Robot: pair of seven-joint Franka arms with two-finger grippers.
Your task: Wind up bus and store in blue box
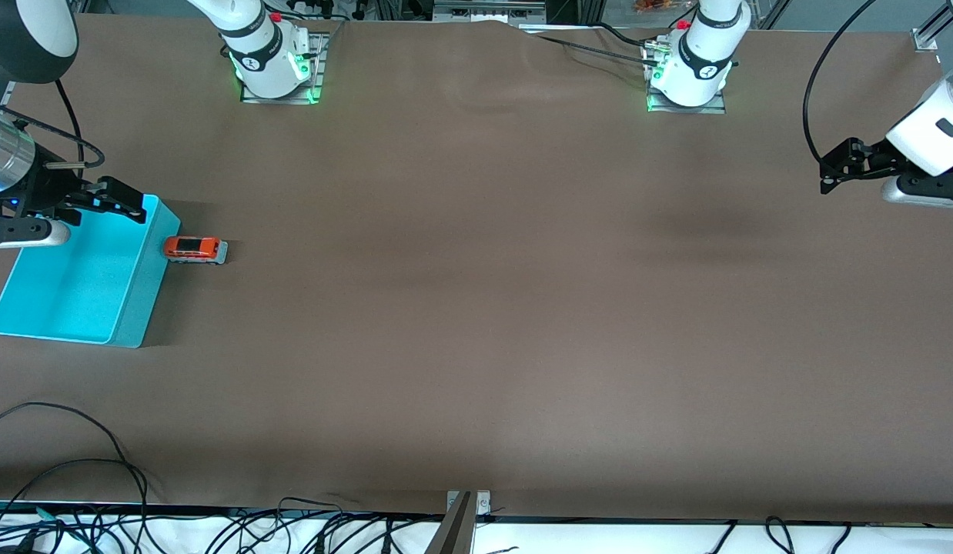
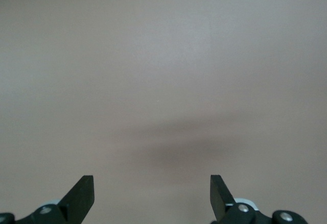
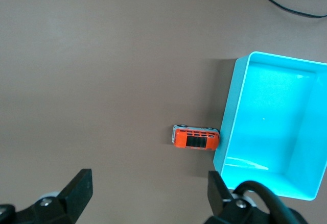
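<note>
The bus (image 1: pixel 195 249) (image 3: pixel 195 138), a tiny orange-red van with dark windows, stands on the brown table, right beside one long wall of the blue box (image 1: pixel 68 285) (image 3: pixel 271 132). The box is an empty cyan bin at the right arm's end of the table. My right gripper (image 1: pixel 126 201) (image 3: pixel 149 183) hangs open over the box's far corner, up in the air, with nothing between its fingers. My left gripper (image 1: pixel 830 173) (image 2: pixel 152 183) waits open above bare table at the left arm's end, holding nothing.
Both arm bases (image 1: pixel 272 61) (image 1: pixel 688 69) stand along the table's far edge. Loose cables (image 1: pixel 76 469) trail over the near edge by the right arm's end. A small metal bracket (image 1: pixel 469 504) sits at the middle of the near edge.
</note>
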